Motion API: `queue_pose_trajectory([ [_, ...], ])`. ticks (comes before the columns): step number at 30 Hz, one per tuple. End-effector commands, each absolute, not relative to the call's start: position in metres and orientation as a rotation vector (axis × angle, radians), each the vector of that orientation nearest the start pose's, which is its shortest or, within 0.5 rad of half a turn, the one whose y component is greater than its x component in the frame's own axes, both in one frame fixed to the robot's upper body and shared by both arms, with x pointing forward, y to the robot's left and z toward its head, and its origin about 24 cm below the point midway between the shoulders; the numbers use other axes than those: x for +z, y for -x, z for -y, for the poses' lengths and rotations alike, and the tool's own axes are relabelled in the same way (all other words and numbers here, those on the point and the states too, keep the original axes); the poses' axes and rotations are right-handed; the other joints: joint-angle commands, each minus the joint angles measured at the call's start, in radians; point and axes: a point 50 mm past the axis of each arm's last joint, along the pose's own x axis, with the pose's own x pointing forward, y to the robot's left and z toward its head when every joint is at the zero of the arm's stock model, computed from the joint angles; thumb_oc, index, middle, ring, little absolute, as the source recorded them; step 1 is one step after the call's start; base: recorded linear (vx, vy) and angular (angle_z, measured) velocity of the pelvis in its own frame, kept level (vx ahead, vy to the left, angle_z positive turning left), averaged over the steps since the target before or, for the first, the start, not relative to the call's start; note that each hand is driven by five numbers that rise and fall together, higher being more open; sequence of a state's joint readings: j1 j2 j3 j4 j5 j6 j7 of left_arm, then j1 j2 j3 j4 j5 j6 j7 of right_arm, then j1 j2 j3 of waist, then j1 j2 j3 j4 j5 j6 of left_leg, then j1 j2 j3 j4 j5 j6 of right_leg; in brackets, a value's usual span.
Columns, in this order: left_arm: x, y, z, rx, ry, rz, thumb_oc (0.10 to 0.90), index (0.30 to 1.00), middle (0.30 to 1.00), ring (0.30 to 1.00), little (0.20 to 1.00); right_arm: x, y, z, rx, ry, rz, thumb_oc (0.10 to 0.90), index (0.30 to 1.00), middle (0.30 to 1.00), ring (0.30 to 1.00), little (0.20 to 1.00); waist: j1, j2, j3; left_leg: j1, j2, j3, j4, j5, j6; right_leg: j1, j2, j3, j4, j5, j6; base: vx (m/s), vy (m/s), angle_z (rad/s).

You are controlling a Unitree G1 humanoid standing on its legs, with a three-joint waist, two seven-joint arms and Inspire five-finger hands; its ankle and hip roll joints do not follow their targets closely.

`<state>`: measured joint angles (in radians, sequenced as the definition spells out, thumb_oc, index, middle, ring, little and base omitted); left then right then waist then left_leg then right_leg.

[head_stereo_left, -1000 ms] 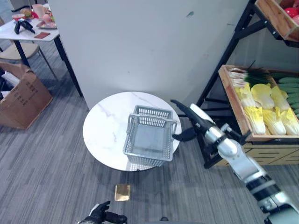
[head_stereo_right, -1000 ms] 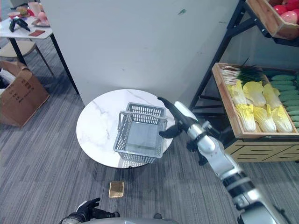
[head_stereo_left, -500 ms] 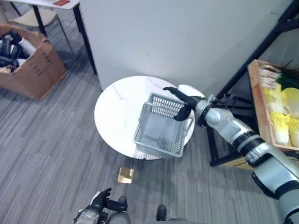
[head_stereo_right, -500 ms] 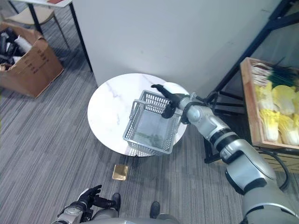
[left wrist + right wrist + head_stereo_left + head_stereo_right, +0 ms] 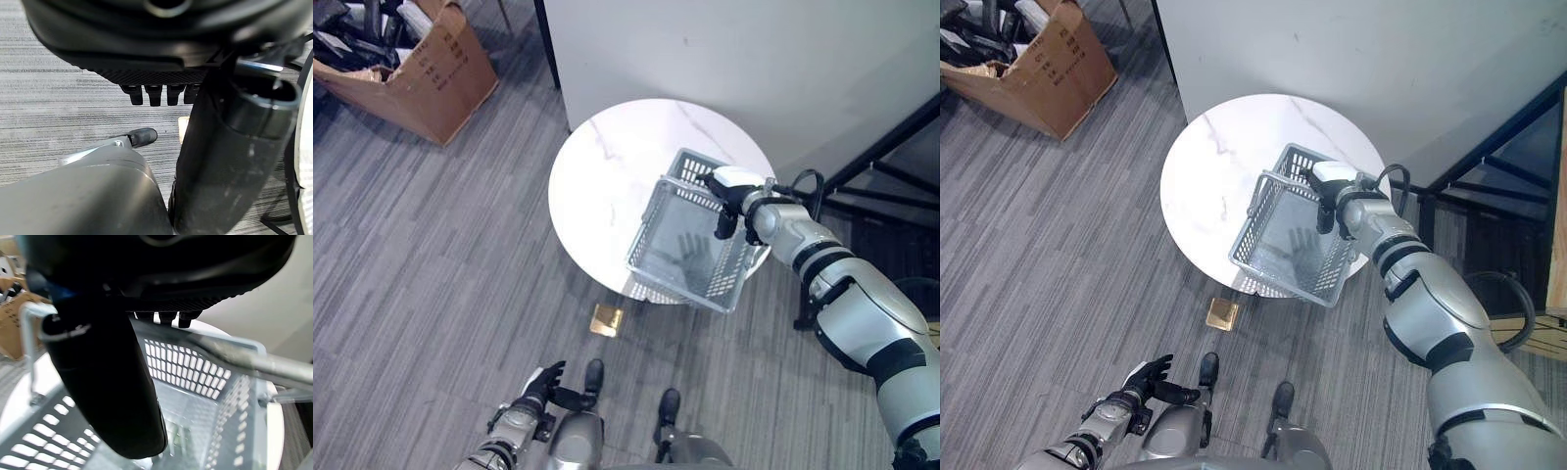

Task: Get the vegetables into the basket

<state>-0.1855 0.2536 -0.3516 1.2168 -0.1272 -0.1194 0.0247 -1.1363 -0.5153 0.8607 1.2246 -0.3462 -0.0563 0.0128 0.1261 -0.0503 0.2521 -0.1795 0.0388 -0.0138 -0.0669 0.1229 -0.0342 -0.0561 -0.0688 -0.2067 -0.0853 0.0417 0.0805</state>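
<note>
**Right robot hand at the basket handle**

I'm seeing the grey wire basket sitting on the round white marble tabletop, at its right edge and overhanging it. Its long axis is running from the far wall toward me. My right robot hand is curling over the basket's metal handle at the far end, thumb inside, not yet gripping it. My left robot hand is hanging low over the carpet, fingers relaxed and holding nothing.

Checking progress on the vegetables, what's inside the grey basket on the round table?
The basket looks empty: its bare bottom shows, no vegetables. The right hand is at its handle and covers a little of the inside.
</note>
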Motion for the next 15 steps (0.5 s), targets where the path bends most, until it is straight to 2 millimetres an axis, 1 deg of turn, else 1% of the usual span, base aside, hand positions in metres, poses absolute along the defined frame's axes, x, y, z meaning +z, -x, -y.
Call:
queue_pose_trajectory([
  [1,-0.156,-0.114,-0.234,-0.099,-0.476,-1.159,0.9,1.0,1.0,1.0,1.0,0.196,-0.425,0.197,0.051,1.53,-0.022,0.4,0.3,0.3,0.3,0.3,0.006,-0.058,-0.019,0.042,-0.008,-0.001,-0.018,-0.035,-0.028,-0.084,-0.07,0.086,-0.002,0.115,0.084,0.02,-0.019,0.1],
  [2,-0.157,-0.113,-0.233,-0.098,-0.469,-1.164,0.9,1.0,1.0,1.0,1.0,0.191,-0.425,0.194,0.061,1.524,-0.027,0.4,0.3,0.3,0.3,0.3,0.004,-0.055,-0.022,0.047,-0.007,-0.006,-0.02,-0.037,-0.029,-0.079,-0.068,0.085,-0.002,0.109,0.082,0.02,-0.023,0.06],
  [4,-0.156,-0.113,-0.233,-0.093,-0.463,-1.165,0.9,1.0,1.0,1.0,1.0,0.187,-0.426,0.188,0.08,1.512,-0.024,0.4,0.3,0.3,0.3,0.3,0.002,-0.056,-0.025,0.052,-0.005,-0.007,-0.02,-0.04,-0.029,-0.075,-0.066,0.086,-0.002,0.106,0.081,0.0,0.0,0.0],
  [5,-0.157,-0.113,-0.233,-0.093,-0.462,-1.166,0.9,1.0,1.0,1.0,1.0,0.186,-0.426,0.184,0.093,1.512,-0.014,0.4,0.3,0.3,0.3,0.3,-0.001,-0.057,-0.026,0.054,-0.004,-0.007,-0.019,-0.041,-0.029,-0.073,-0.064,0.087,-0.002,0.105,0.08,0.0,0.0,0.0],
  [6,-0.157,-0.113,-0.233,-0.093,-0.462,-1.166,0.9,1.0,1.0,1.0,1.0,0.186,-0.426,0.183,0.093,1.512,-0.014,0.4,0.3,0.3,0.3,0.3,-0.001,-0.057,-0.026,0.054,-0.003,-0.007,-0.019,-0.041,-0.029,-0.073,-0.064,0.088,-0.002,0.105,0.08,0.0,0.0,0.0],
  [7,-0.156,-0.114,-0.233,-0.096,-0.468,-1.167,0.9,1.0,1.0,1.0,1.0,0.186,-0.426,0.177,0.109,1.507,-0.002,0.4,0.3,0.3,0.3,0.3,-0.004,-0.06,-0.028,0.058,0.0,-0.005,-0.019,-0.041,-0.03,-0.071,-0.061,0.091,-0.002,0.103,0.078,0.0,0.0,0.0],
  [8,-0.156,-0.114,-0.233,-0.096,-0.468,-1.167,0.9,1.0,1.0,1.0,1.0,0.186,-0.426,0.177,0.109,1.507,-0.002,0.4,0.3,0.3,0.3,0.3,-0.004,-0.06,-0.028,0.058,0.0,-0.005,-0.019,-0.041,-0.03,-0.071,-0.061,0.091,-0.002,0.103,0.078,-0.02,-0.034,0.0],
  [10,-0.156,-0.114,-0.234,-0.095,-0.471,-1.171,0.9,1.0,1.0,1.0,1.0,0.185,-0.426,0.174,0.12,1.498,0.008,0.4,0.3,0.3,0.3,0.3,-0.007,-0.065,-0.031,0.064,0.004,-0.003,-0.019,-0.043,-0.031,-0.068,-0.059,0.092,-0.002,0.102,0.077,-0.01,-0.017,0.0],
  [13,-0.156,-0.112,-0.236,-0.094,-0.475,-1.186,0.9,1.0,1.0,1.0,1.0,0.181,-0.424,0.163,0.167,1.487,0.038,0.4,0.3,0.3,0.3,0.3,-0.016,-0.076,-0.045,0.083,0.01,0.004,-0.019,-0.052,-0.032,-0.056,-0.054,0.098,-0.002,0.097,0.074,0.0,-0.022,-0.01],
  [15,-0.157,-0.111,-0.237,-0.09,-0.473,-1.192,0.9,1.0,1.0,1.0,1.0,0.181,-0.424,0.163,0.173,1.491,0.04,0.4,0.3,0.3,0.3,0.3,-0.019,-0.079,-0.049,0.09,0.012,0.007,-0.019,-0.055,-0.032,-0.051,-0.052,0.099,-0.002,0.095,0.073,0.0,-0.018,-0.04],
])
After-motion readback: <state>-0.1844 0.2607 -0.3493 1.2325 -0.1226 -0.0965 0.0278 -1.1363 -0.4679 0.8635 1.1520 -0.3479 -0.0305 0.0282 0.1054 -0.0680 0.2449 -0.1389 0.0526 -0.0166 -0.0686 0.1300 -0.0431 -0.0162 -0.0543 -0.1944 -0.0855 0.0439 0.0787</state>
